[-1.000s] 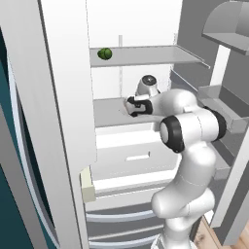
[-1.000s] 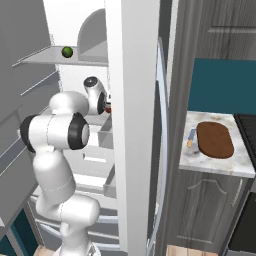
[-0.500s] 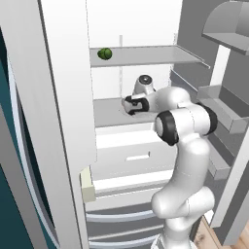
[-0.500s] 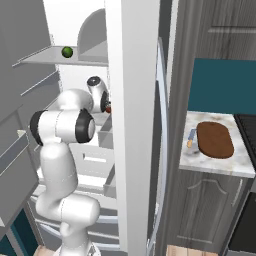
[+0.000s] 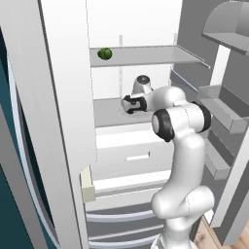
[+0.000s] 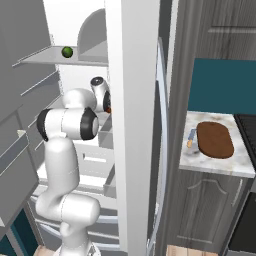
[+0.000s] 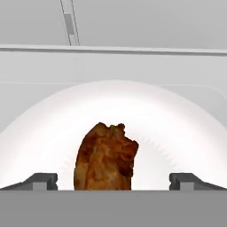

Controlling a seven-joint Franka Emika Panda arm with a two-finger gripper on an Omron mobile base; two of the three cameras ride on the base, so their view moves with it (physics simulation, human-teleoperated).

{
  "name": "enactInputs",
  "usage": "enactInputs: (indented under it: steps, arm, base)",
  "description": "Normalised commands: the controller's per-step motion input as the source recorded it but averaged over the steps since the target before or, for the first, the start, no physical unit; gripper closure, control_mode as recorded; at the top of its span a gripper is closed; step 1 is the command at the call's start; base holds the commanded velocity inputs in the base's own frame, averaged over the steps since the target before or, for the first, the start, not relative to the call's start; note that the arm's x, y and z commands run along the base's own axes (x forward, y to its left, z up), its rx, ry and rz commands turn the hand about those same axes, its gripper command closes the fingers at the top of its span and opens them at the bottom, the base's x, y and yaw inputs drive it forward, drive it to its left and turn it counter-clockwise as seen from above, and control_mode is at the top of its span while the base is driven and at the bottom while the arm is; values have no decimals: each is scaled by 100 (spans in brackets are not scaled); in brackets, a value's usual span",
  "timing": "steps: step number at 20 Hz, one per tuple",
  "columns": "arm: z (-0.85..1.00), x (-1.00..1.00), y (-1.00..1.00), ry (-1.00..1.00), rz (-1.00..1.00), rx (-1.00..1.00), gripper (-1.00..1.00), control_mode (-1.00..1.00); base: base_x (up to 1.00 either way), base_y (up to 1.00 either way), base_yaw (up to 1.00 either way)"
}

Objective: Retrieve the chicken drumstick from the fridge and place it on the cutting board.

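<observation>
Deep inside the fridge [image 5: 63,73], at the centre of the left base view, the gripper [image 5: 127,104] reaches over the middle shelf [image 5: 109,113], below the shelf that carries a round green vegetable [image 5: 104,53] in the upper left of the frame. Low in the middle of the hand view, the chicken drumstick [image 7: 106,157] lies on a white plate [image 7: 177,133], rising between the two dark fingertips [image 7: 42,181], which stand wide apart on either side of it and do not touch it: the claw is released and holds nothing. The meat sits closer to the left tip than to the right, so the likeliest trouble, as I judge it, is an uneven closure that pushes the piece sideways across the smooth plate, or pinches only its edge so that it slips out on the way back. Its lumpy, tapering shape adds to that risk. A second hazard is the withdrawal itself, since the elbow is folded between the open doors and could catch one of them. Far off at the right of the right base view, the cutting board [image 6: 215,139] waits on the counter [image 6: 220,162] beside a small knife [image 6: 192,137], well apart from the fridge, so a weak grip would have a long carry in which to fail.
</observation>
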Motion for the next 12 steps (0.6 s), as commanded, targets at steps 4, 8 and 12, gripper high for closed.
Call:
enactInputs:
  steps: [4,8,12]
  arm:
    - [-31,3,0,0,-2,0,-100,-100]
    - [-28,0,0,0,-2,0,-100,-100]
    - [-12,1,0,0,0,1,-100,-100]
  base:
    - [0,0,0]
    - [0,0,0]
    - [0,0,0]
